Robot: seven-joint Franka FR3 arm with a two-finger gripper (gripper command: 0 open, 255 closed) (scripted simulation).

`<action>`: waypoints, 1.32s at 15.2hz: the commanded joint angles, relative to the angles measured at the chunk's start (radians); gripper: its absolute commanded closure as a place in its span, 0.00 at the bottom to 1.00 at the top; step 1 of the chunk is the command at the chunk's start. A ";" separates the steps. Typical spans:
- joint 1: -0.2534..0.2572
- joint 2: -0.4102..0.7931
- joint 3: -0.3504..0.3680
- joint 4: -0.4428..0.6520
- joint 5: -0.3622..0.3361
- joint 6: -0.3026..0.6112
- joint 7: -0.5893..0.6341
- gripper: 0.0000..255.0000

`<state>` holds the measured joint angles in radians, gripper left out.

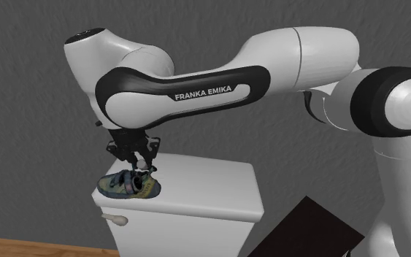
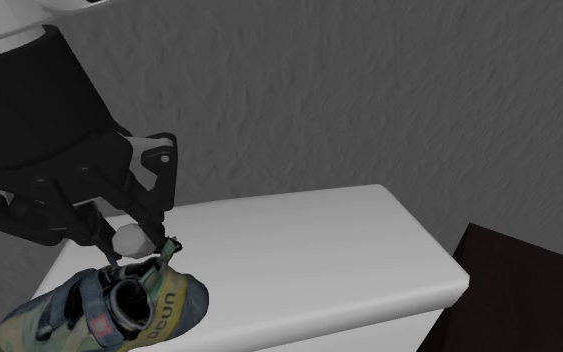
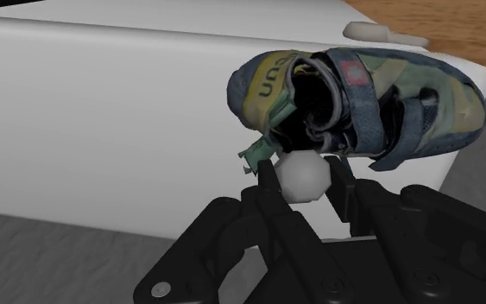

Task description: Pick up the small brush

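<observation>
- Two black fingers of the hand (image 1: pixel 139 164) point down in the shoulder view, over the left end of a white toilet tank (image 1: pixel 211 191). They hang right above a multicoloured shoe (image 1: pixel 129 185), and what sits between them is too small to tell here. The shoe lies by the lid's edge above the flush lever (image 1: pixel 114 219). To the view's right the lid runs on as open room.
- In the second exterior view the small brush (image 2: pixel 129 239) shows as a pale rounded lump at the fingertips, just above the shoe's heel opening. I cannot tell whether it touches the shoe. The hand's body is cut off by the top and left edges, and the shoe's toe by the bottom edge.
- In the wrist view the fingers (image 3: pixel 267 180) are drawn in narrow and press the lump from both sides, so it is clasped. No bristles or handle can be made out. A green heel loop (image 3: pixel 254 155) on the shoe lies against one finger. Beyond the shoe are the lid's edge and a wooden floor (image 3: pixel 444 26).
</observation>
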<state>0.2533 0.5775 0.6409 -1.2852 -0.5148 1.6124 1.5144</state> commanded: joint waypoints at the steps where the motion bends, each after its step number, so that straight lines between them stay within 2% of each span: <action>1: -0.001 0.004 -0.001 -0.007 0.001 0.003 0.001 1.00; 4: 0.001 0.008 -0.002 0.003 -0.001 -0.003 -0.002 1.00; 20: 0.073 0.033 -0.008 0.260 -0.010 -0.215 -0.059 1.00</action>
<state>0.3232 0.6076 0.6339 -1.0363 -0.5233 1.4050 1.4581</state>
